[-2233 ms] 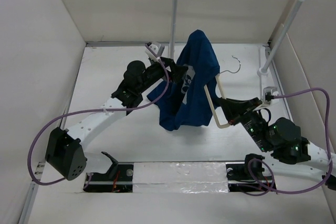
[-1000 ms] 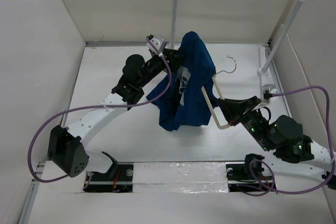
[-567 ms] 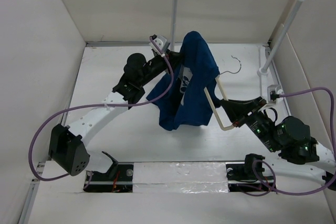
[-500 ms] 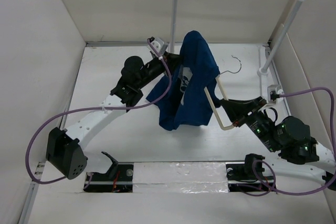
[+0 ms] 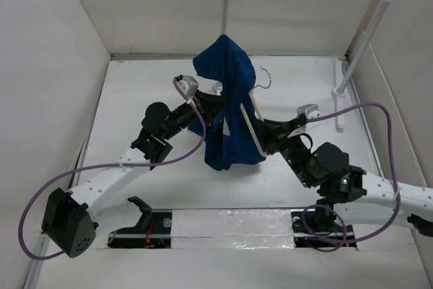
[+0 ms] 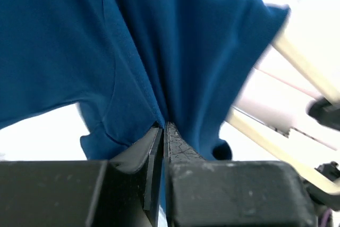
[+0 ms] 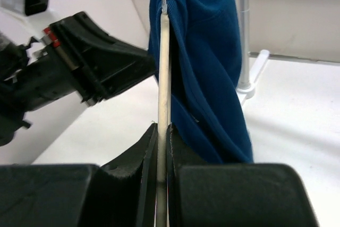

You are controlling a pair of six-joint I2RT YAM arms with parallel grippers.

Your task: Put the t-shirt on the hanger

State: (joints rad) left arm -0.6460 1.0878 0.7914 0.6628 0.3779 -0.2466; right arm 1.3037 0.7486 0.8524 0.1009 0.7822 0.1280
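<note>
Grips a fold of the t-shirt (image 6: 159, 35) in the closed left pincer (image 6: 163, 128), clamps the hanger (image 7: 163, 67), draped with that cloth, in the right pincer (image 7: 162, 128) above the counter (image 5: 135, 93). Risks dragging the t-shirt off through a hard pull, or twisting the slim hanger.

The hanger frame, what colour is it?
The hanger is pale cream, clearest in the right wrist view.

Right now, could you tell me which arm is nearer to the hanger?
Right: the right fingers clamp the hanger; the left fingers pinch the shirt beside it.
</note>
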